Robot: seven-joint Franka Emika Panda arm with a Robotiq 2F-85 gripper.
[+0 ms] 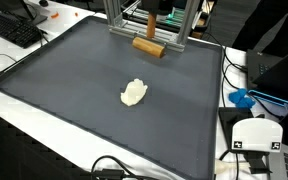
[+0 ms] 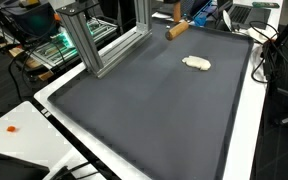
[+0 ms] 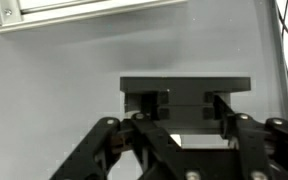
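Note:
A tan wooden roller hangs in the air near the far edge of the dark grey mat [image 1: 74,100], just in front of the aluminium frame. My gripper [image 1: 152,24] holds it by its handle. In the wrist view the gripper [image 3: 184,100] has its fingers [image 3: 149,100] partly closed against a dark rectangular block [image 3: 184,86] that spans them; it looks like the black top of the roller's handle. A crumpled white lump [image 1: 134,94] [image 2: 196,63] sits alone mid-mat, well away from the gripper.
The aluminium frame [image 1: 179,20] [image 2: 89,40] [image 3: 84,12] stands right behind the roller. A keyboard [image 1: 14,28] lies off one corner of the mat. A white device [image 1: 256,135] and a blue object [image 1: 242,98] lie off the mat's side, and cables trail along its edges.

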